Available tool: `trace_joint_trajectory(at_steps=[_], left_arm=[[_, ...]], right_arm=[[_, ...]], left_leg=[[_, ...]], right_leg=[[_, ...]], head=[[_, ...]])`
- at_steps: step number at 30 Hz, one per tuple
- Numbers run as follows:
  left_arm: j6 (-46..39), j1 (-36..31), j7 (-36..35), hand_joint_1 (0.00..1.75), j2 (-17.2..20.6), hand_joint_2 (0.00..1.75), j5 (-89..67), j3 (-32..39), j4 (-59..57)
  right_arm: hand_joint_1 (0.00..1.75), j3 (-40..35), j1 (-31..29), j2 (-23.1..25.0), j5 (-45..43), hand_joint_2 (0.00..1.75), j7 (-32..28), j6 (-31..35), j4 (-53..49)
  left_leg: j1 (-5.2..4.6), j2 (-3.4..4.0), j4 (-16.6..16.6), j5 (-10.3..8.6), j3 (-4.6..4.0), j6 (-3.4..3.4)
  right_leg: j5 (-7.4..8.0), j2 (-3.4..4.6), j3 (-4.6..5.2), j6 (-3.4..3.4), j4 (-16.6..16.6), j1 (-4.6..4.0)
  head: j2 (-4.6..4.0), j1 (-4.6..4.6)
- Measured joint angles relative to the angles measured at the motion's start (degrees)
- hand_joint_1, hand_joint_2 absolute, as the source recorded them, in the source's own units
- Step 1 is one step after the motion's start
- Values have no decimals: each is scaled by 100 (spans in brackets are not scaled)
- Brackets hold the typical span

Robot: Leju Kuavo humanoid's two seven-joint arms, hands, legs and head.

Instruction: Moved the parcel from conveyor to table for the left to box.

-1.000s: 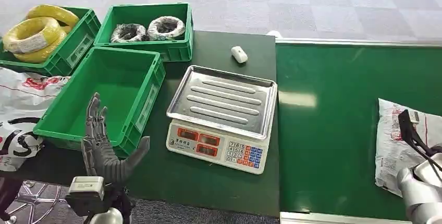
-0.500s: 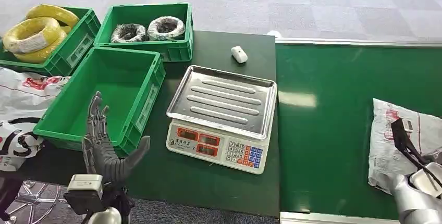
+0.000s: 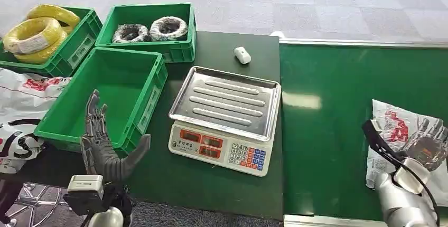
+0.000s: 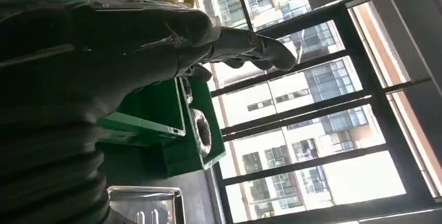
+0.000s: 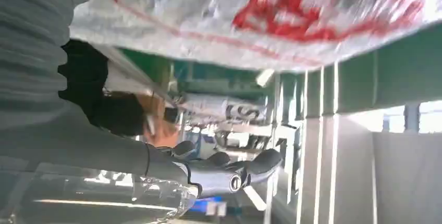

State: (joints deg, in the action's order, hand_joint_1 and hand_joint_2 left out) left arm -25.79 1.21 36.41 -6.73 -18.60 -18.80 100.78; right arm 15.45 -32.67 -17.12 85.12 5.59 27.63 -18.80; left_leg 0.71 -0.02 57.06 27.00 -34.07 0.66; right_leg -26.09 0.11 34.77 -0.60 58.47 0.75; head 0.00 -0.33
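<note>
- Grey carpet tiles lie beyond a dark counter (image 3: 222, 179) on the left and a green conveyor (image 3: 333, 132) on the right.
- On the counter sits a scale (image 3: 224, 119) with a bare steel pan, and a small white object (image 3: 242, 55) lies behind it.
- Left of the scale stands an empty green box (image 3: 108, 95); behind it, one crate (image 3: 150, 29) holds dark wire coils and another crate (image 3: 53, 37) holds yellow coils.
- A white printed bag (image 3: 24, 105) lies at the far left edge of the head view.
- The parcel (image 3: 393, 132), a crumpled white bag with red print, is on the conveyor near its right end, well apart from the counter.
- The right hand (image 3: 428, 142) is above the parcel, fingers spread over it; it is not gripping the bag. The right wrist view shows a gap between the parcel (image 5: 292, 15) and the fingers.
- The left hand (image 3: 103, 145) is raised upright in front of the empty box, fingers straight and apart, holding nothing.
</note>
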Motion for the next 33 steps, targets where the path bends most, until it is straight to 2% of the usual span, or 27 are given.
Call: trace_joint_trajectory(at_steps=[2,5,12,14,20,21,22,23,27,33], left_arm=[[20,-1,20,0,-11,175,-33,20,-4],[52,-36,72,0,-17,175,-35,35,-61],[190,-355,-13,0,-20,175,66,90,-229],[188,-377,-33,0,-20,175,61,123,-256],[116,-387,-68,0,-28,175,57,164,-284],[114,-387,-74,0,-28,175,55,168,-284],[109,-388,-79,0,-28,175,52,171,-286],[105,-388,-81,0,-28,175,52,171,-286],[48,-379,-90,0,-26,175,61,193,-293],[-127,-310,-74,0,-26,175,79,225,-293]], right_arm=[[0,0,-10,125,-223,175,-672,-913,-68],[0,-28,2,258,-524,175,-1471,-1941,-135],[0,-477,-64,223,-1188,175,-3368,-4213,-238],[0,-660,-82,180,-1260,175,-3553,-4475,-269],[0,-1131,-289,145,-1299,175,-3507,-4983,-299],[152,-1249,-343,143,-1325,175,-3505,-5110,-297],[157,-1361,-388,138,-1355,175,-3505,-5176,-297],[0,-1470,-432,136,-1377,175,-3503,-5226,-297],[0,-1817,-586,138,-1502,175,-3398,-5217,-297],[0,-2199,-849,165,-1673,175,-2799,-4695,-295]], left_leg=[[0,1,0,0,1,0],[-1,0,1,0,1,0],[-2,0,1,0,1,0],[-1,-1,2,0,2,0],[-1,4,2,0,1,0],[-1,2,2,0,2,0],[-1,2,1,0,2,0],[-1,2,1,0,1,0],[-1,1,1,0,0,0],[-1,1,2,0,1,0]], right_leg=[[0,0,0,0,0,0],[0,0,2,0,-1,2],[0,-1,1,0,-1,2],[0,-1,1,0,-1,2],[0,2,2,0,0,2],[0,1,2,0,0,1],[0,1,2,0,0,1],[0,1,1,0,0,1],[0,1,1,0,0,2],[0,0,2,0,0,2]], head=[[0,2],[0,0],[0,2],[0,2],[0,0],[0,2],[0,0],[0,0],[0,2],[0,2]])
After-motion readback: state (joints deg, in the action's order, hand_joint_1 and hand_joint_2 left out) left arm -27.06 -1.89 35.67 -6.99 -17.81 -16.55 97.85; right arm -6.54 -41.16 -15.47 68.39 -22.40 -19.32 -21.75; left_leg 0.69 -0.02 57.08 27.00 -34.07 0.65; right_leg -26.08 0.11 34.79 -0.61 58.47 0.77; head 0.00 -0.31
